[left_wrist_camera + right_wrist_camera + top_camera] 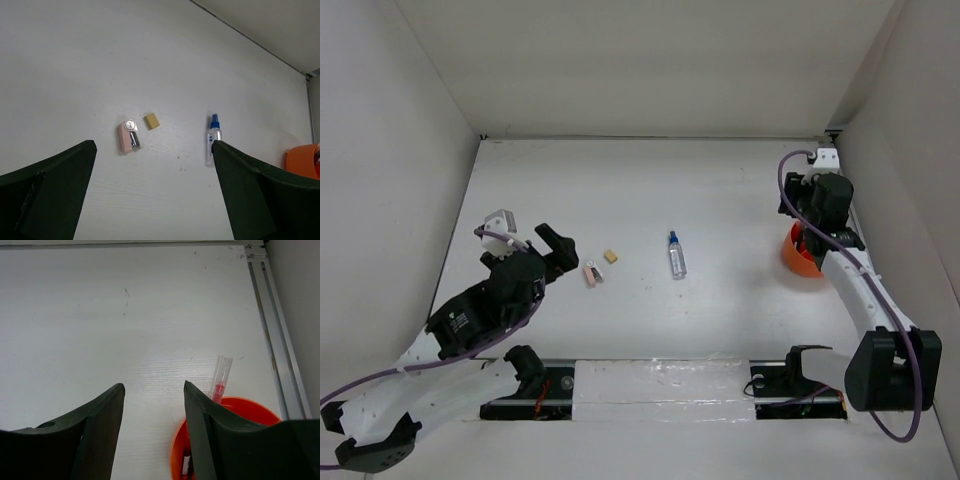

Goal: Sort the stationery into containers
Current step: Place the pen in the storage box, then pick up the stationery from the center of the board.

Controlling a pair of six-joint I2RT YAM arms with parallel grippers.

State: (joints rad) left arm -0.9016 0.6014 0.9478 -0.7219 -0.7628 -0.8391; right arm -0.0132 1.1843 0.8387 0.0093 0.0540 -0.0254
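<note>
Three loose stationery items lie mid-table: a pink-white piece (591,274) (127,136), a tan eraser cube (611,256) (152,120) and a clear blue-capped bottle (676,255) (213,137). My left gripper (564,252) (154,146) is open just left of the pink-white piece, with nothing held between its fingers. The orange cup (794,258) (251,403) (301,161) stands at the right. It holds pens, one with a clear cap (220,374) sticking up. My right gripper (812,238) (153,387) hovers over the cup's rim, open and holding nothing.
White walls enclose the table on the left, back and right. A metal rail (276,335) runs along the right wall beside the cup. A taped strip (655,385) crosses the near edge between the arm bases.
</note>
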